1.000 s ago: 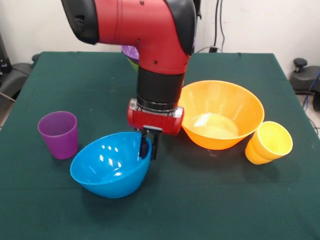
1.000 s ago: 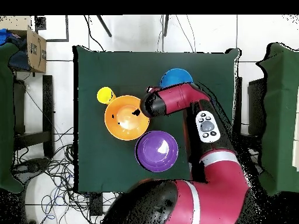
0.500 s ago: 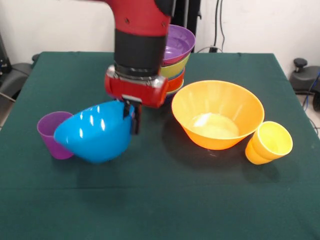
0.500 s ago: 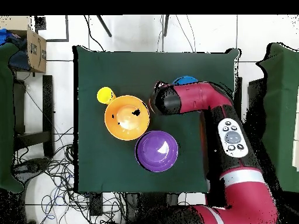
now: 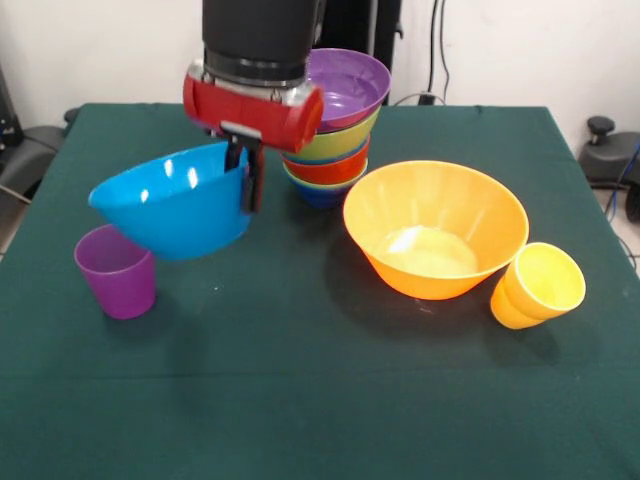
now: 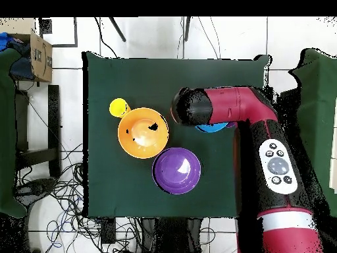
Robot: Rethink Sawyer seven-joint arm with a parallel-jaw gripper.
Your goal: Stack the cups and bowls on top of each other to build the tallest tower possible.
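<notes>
Front view: the gripper [image 5: 246,178] clamps its two dark fingers [image 5: 256,180] over the rim of the large blue bowl [image 5: 172,203], one finger inside and one outside, and holds the bowl clear of the green table [image 5: 330,400], tilted with its mouth turned up and toward the far side. The bowl hangs above and just behind the purple cup [image 5: 117,270], which stands upright on the table at the left. Behind the gripper stands the tower [image 5: 335,125]: a dark blue bowl lowest, then red-orange, then green, with the wide purple bowl [image 5: 350,85] on top, the pile standing upright. The large orange bowl [image 5: 435,228] sits upright on the cloth right of centre, and the yellow cup [image 5: 538,286] lies tilted just beside it at the right. Overhead view: the red arm [image 6: 230,109] covers most of the blue bowl [image 6: 214,126], of which only a sliver of rim shows; the purple bowl [image 6: 177,170], orange bowl [image 6: 143,132] and yellow cup [image 6: 119,107] are seen from above.
</notes>
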